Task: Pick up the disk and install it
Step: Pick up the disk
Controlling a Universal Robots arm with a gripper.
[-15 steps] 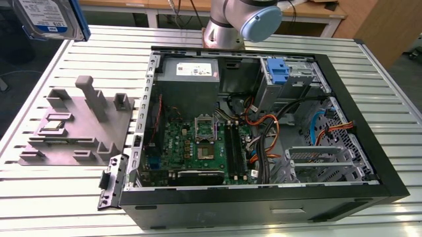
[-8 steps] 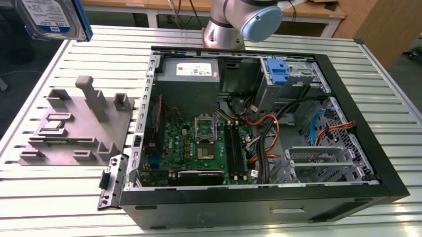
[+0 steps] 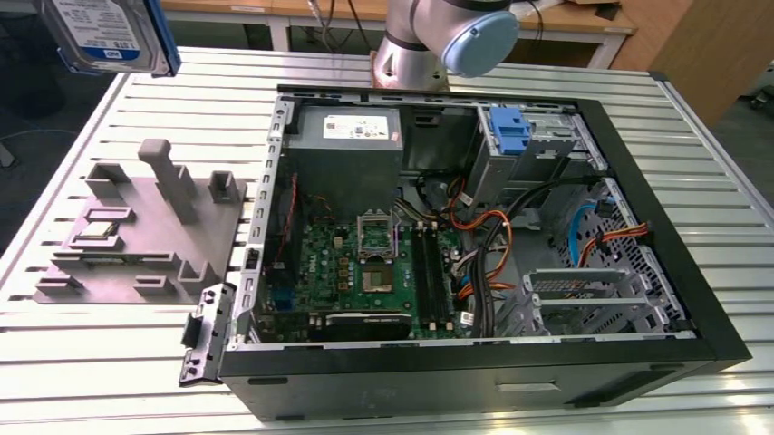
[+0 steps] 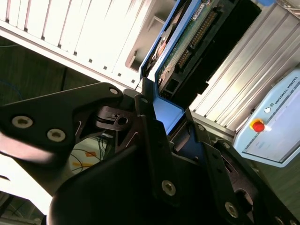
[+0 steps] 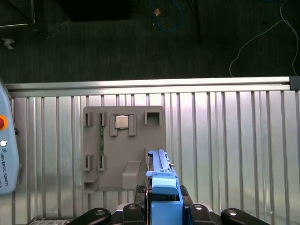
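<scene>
1. The disk (image 3: 103, 32) is flat and silver-grey with a glossy white-and-blue label and blue plastic rails. It hangs at the exterior view's upper left, above the ribbed metal bench (image 3: 97, 362).
2. In the first wrist view, the black hand (image 5: 165, 207) is clamped on the disk's blue edge.
3. A matte grey moulded fixture (image 3: 145, 227) with upright posts lies on the bench.
4. Further right lies an open black computer case (image 3: 713, 335), with a green circuit board (image 3: 362, 272) inside.

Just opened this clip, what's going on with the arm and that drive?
The arm's pincer is shut on the disk and holds it in the air, clear of the slatted table. In the first wrist view the disk hangs above the grey holder. The open computer case sits to the exterior view's right of the holder, and the disk is not yet inside it.
</scene>
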